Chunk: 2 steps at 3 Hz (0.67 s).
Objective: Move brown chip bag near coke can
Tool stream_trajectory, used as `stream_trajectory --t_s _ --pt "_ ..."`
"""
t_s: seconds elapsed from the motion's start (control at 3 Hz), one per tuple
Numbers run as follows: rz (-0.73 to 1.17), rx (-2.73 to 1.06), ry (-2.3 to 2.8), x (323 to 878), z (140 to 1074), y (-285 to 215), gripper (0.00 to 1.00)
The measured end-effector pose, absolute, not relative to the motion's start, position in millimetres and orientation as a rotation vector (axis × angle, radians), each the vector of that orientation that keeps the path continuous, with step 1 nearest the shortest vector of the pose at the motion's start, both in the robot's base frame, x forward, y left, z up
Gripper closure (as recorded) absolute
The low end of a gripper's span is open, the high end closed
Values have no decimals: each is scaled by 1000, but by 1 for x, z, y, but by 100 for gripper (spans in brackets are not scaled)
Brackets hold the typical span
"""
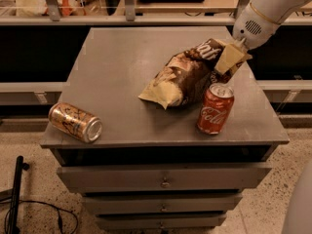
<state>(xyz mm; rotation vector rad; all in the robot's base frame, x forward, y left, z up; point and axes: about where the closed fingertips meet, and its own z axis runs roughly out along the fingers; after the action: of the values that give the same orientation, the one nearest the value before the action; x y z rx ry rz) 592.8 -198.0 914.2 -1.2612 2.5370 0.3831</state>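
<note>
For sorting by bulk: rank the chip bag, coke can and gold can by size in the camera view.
1. brown chip bag, largest; the hand grips its upper right end.
2. coke can and gold can: look alike, so unranked.

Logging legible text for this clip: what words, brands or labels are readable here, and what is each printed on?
"Salt": white lettering on the brown chip bag, beside the claw at the bag's upper right end.
"Cola": white script down the side of the coke can; the rest of the script is not legible.
Gold can, lying on its side: dark markings, too blurred to read.
</note>
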Motion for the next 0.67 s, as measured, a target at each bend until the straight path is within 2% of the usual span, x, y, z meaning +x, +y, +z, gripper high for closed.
stream_trajectory --t_s 0.67 --pt "363 -1276 2554 599 907 -197 13"
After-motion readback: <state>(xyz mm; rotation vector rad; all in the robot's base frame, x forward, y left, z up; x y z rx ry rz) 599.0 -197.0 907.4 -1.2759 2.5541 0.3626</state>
